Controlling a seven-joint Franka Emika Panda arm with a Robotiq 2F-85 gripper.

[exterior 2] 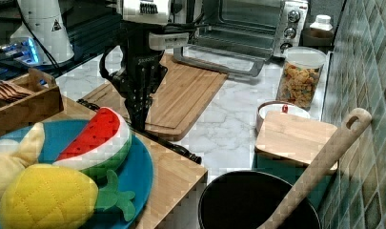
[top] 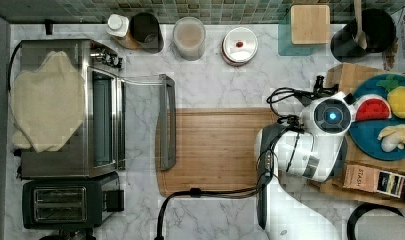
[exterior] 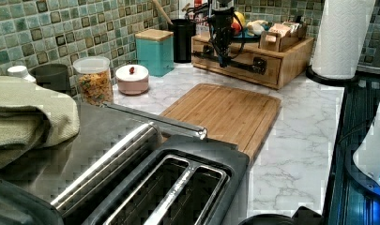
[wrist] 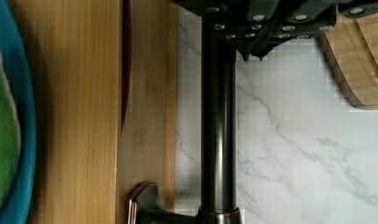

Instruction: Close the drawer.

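— Drawer [exterior: 234, 63]?
— Its wooden front sat directly behind the claw [exterior: 224, 58], its dark bar handle [wrist: 218, 116] right at the fingertips.
— Claw spread or pinching?
— Nearly shut; marble worktop [wrist: 294, 154] lay below.

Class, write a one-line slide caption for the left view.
End effector at the dark bar handle of the wooden drawer, beyond a cutting board on the marble counter.
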